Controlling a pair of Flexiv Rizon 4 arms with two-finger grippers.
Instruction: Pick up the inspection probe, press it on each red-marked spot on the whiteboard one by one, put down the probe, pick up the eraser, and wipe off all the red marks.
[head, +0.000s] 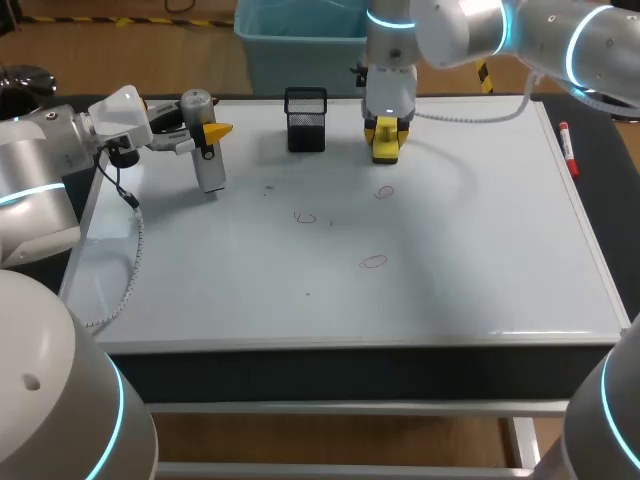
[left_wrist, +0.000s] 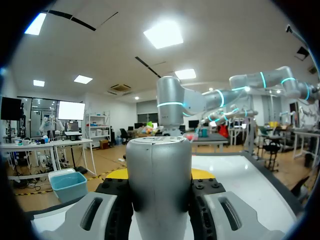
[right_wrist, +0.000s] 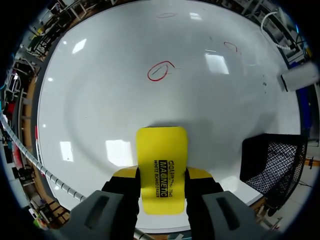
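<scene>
The grey cylindrical probe (head: 206, 150) stands upright over the whiteboard's (head: 480, 250) far left part, with my left gripper (head: 208, 133) shut on its upper half. In the left wrist view the probe (left_wrist: 158, 165) fills the gap between the fingers of that gripper (left_wrist: 159, 175). The yellow eraser (head: 385, 152) lies on the board at the back middle. My right gripper (head: 385, 130) is straight above it. In the right wrist view both fingers press on the sides of the eraser (right_wrist: 162, 150). Three red marks (head: 385, 192) (head: 305, 217) (head: 373, 262) lie mid-board.
A black mesh holder (head: 305, 120) stands at the back, between the two grippers, close beside the eraser (right_wrist: 272, 160). A red marker (head: 567, 148) lies off the board's right edge. The nearest red mark (right_wrist: 159, 71) is ahead of the eraser.
</scene>
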